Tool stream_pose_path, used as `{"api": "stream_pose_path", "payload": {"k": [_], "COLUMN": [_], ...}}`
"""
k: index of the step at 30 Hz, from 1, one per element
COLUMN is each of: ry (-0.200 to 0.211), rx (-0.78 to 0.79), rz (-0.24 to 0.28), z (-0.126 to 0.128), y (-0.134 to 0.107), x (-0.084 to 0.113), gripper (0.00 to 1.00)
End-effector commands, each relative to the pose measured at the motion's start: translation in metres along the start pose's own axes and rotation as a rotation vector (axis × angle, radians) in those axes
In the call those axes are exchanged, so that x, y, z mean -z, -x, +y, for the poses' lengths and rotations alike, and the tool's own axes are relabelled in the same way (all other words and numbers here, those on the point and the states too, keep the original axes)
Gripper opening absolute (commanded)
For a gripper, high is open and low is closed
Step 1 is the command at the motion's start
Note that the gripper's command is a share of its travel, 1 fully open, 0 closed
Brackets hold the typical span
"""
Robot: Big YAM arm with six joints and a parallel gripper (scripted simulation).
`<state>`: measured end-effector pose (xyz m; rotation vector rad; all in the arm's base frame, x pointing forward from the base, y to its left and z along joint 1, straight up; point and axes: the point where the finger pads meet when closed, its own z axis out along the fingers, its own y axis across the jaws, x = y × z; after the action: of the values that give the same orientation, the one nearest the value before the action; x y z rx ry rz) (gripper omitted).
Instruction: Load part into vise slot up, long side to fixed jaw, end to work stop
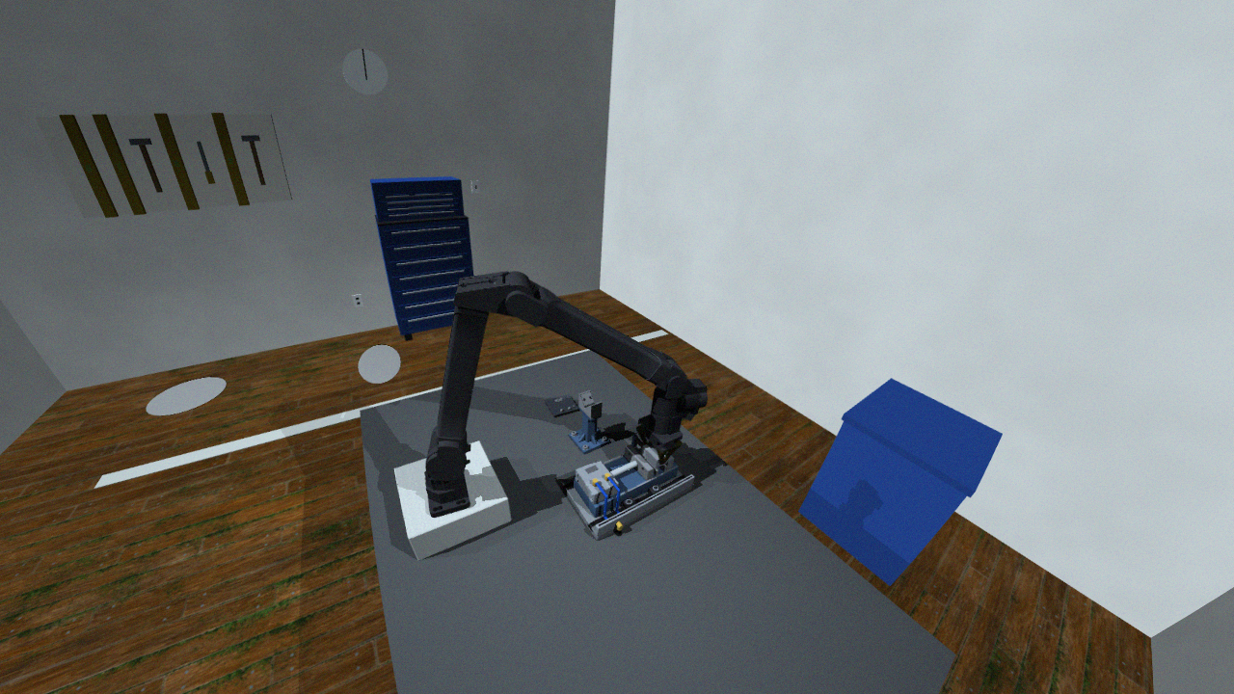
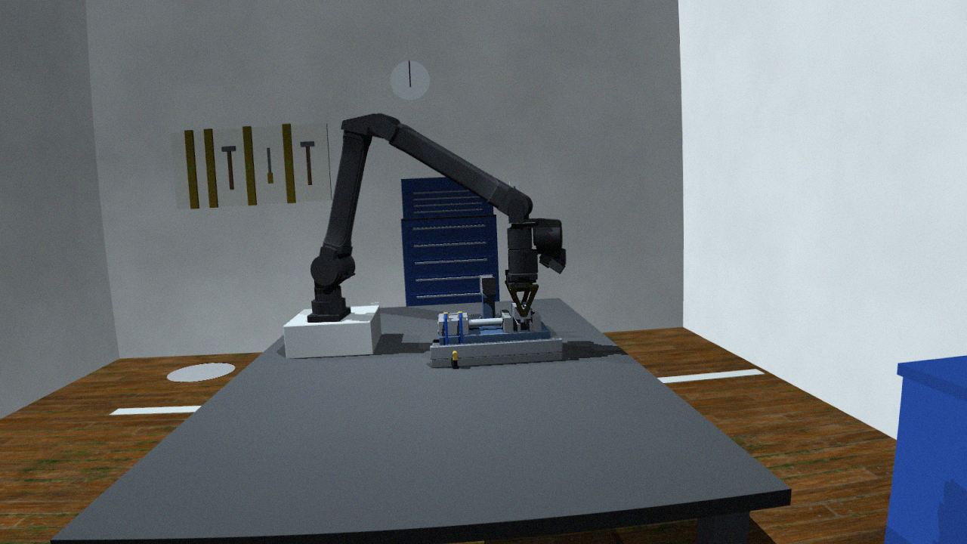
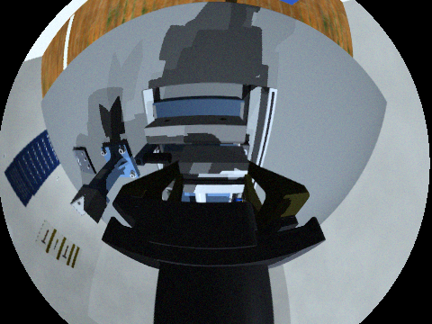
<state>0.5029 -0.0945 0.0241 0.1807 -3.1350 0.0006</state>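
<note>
From the top view, the dark arm bends over the grey bench (image 1: 656, 603) and reaches down to the vise (image 1: 625, 490), which sits in the middle of the frame. The claw (image 1: 649, 448) is low over the far end of the vise, and it is clamped on the part. The part is too small to pick out here. The infeed plate (image 1: 565, 405), just up and left of the vise, looks bare, so I think the pick-up is done. The V-block (image 1: 592, 429) stands between that plate and the vise, close to the arm's wrist.

From the exterior view, the claw (image 2: 522, 305) points straight down into the right end of the vise (image 2: 496, 348). Its tips sit down between the vise blocks. The part seems to be at or near the two low bars, but I cannot tell if it lies flat yet. The air cylinder (image 2: 451, 326) is at the left end, so the fixed jaw should be the one on the right.

From the wrist view, a pale bit of the vise with some blue shows between the dark fingers, low in the middle. Vise blocks (image 3: 207, 108) fill the frame just above it. I cannot see the slot or the work stop.

Still to do, I think: press the long side against the fixed jaw, slide one end to the stop, then let go. Room is tight between the jaws and by the V-block. The bench has lots of open room in the lower part of the frame.
</note>
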Motion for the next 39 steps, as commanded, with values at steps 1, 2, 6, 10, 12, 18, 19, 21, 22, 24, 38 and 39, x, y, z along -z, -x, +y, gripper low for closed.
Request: {"api": "stream_pose_path", "payload": {"k": [1,2,6,10,12,18,19,21,22,24,38,39], "ry": [-0.011,-0.011,-0.006,-0.005,-0.004,-0.011,-0.012,-0.010,-0.009,-0.007,-0.006,-0.006], "rx": [-0.007,-0.007,-0.007,-0.007,-0.007,-0.007,-0.007,-0.007,-0.007,-0.007,-0.007,-0.007], "rz": [-0.030,-0.031,-0.014,-0.011,-0.009,-0.029,-0.033,-0.026,-0.025,-0.019,-0.013,-0.013], "z": [-0.006,-0.005,-0.003,-0.002,-0.002,-0.005,-0.005,-0.004,-0.004,-0.003,-0.002,-0.002], "y": [0.016,0.015,0.008,0.006,0.006,0.016,0.016,0.014,0.013,0.010,0.007,0.007], "x": [0.004,0.003,-0.005,-0.007,-0.009,-0.001,-0.001,-0.005,-0.006,-0.008,-0.011,-0.011], "gripper": [0.00,0.00,0.00,0.00,0.00,0.00,0.00,0.00,0.00,0.00,0.00,0.00]}}
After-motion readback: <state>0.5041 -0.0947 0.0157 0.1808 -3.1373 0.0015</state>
